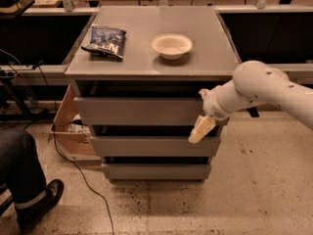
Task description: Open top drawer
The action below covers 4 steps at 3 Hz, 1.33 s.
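The top drawer (142,110) is matte grey, like the table (146,65) above it. The cream-yellow hand (201,129) on a white arm (259,84) hangs by the drawer's right end. Dark blue bag (104,40), off-white bowl (171,45) — speckled beige floor (195,204).

Our arm (264,89) is a thick, rounded white shell with small dark dots on its bulbous joint. It narrows to a ringed white wrist. Our hand (202,129), pale cream-yellow, sits by the top drawer's (139,110) lower right corner.
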Each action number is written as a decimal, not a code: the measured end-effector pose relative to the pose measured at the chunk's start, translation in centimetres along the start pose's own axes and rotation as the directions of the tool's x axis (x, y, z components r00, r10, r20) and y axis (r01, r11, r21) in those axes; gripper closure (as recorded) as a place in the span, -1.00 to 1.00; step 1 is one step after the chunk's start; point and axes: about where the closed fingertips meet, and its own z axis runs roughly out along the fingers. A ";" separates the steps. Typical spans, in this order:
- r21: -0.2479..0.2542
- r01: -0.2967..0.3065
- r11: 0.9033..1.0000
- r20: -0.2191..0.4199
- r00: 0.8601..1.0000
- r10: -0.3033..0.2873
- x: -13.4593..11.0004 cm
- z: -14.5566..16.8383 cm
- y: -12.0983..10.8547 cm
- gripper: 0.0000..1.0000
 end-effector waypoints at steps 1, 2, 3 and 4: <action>0.035 0.012 0.999 -0.001 1.000 -0.012 0.2 2.8 -2.4 -1.00; 0.056 0.029 0.998 -0.004 1.000 -0.029 0.2 4.3 -3.9 -1.00; 0.057 0.018 0.998 0.010 1.000 -0.018 0.6 5.9 -4.2 -1.00; 0.054 0.005 0.999 0.030 1.000 -0.007 0.7 7.1 -4.1 -0.72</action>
